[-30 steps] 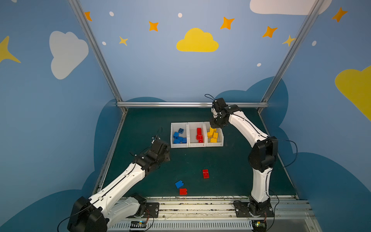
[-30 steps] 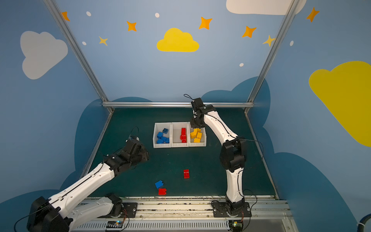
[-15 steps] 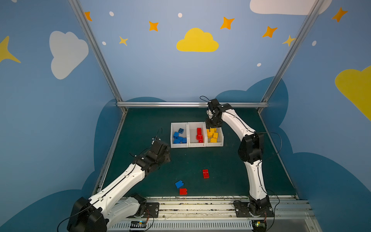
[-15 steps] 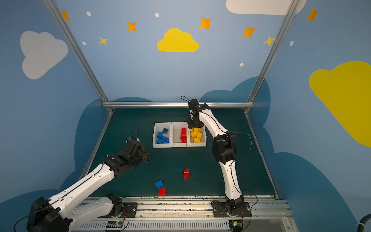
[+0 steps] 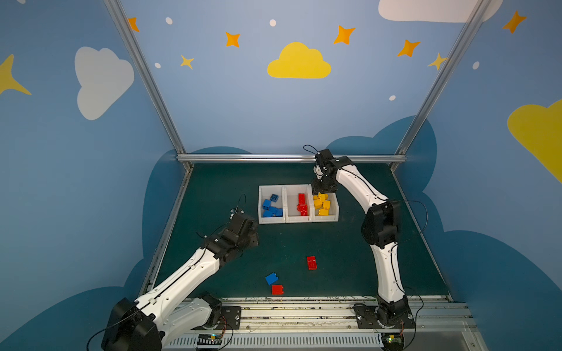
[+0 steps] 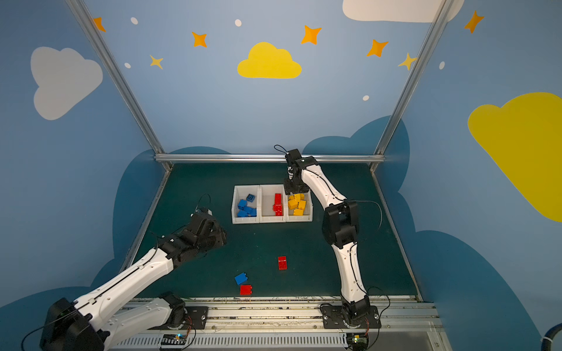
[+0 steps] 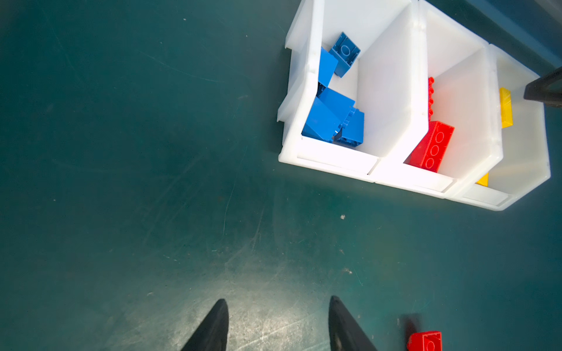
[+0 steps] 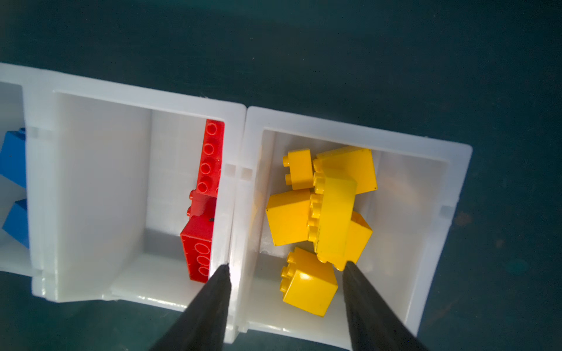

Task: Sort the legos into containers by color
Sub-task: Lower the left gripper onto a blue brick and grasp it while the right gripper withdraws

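Three white bins stand side by side in both top views: the blue bin (image 5: 260,209), the red bin (image 5: 291,202) and the yellow bin (image 5: 335,209), each with several bricks of its colour. My right gripper (image 8: 287,267) hangs open over the yellow bin (image 8: 404,194), above its yellow bricks (image 8: 310,284), holding nothing. On the mat lie a long red brick (image 5: 311,263), a blue brick (image 5: 271,278) and a small red brick (image 5: 277,289). My left gripper (image 7: 278,301) is open and empty over bare mat, left of the bins, with a red brick (image 7: 424,340) beside it.
The metal rail (image 5: 273,158) runs along the back of the green mat (image 5: 349,243). The right arm's elbow (image 5: 380,225) stands to the right of the bins. The left arm (image 5: 194,267) stretches from the front left corner.
The right arm has swung a little to the left over the yellow bin and its gripper has opened. The left arm has not moved.
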Controlling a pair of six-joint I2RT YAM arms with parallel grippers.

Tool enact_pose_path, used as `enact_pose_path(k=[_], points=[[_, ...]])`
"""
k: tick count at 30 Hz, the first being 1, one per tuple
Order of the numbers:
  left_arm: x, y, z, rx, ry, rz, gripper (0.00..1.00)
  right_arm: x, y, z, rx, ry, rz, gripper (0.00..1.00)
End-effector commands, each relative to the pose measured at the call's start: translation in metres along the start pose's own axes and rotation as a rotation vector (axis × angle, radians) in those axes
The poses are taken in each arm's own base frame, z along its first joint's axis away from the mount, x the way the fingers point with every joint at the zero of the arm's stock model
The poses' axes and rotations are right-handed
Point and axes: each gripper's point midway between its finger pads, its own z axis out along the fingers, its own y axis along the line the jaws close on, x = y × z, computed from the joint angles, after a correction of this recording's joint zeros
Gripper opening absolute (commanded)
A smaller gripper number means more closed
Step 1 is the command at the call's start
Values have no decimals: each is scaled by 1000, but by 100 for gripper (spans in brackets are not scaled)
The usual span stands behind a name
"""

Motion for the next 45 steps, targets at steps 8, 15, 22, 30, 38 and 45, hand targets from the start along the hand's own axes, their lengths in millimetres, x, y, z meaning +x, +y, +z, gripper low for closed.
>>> enact_pose_path(k=[8, 15, 22, 30, 38, 45], points=[[32, -2, -3, 37, 131, 2, 56, 12, 7, -59, -68, -69, 29, 60], [86, -17, -3, 103, 320, -34, 62, 46, 11, -90, -103, -94, 35, 60], [141, -29, 0, 117, 500, -94, 71, 92, 3, -106, -106, -93, 38, 60], [172, -24, 4, 27, 592, -115, 72, 124, -2, -114, -118, -89, 43, 61], [181, -33, 20, 24, 616, -144, 73, 134, -2, -112, -147, -87, 57, 62], [185, -27, 25, -75, 634, -103, 71, 136, 1, -114, -170, -89, 60, 62]])
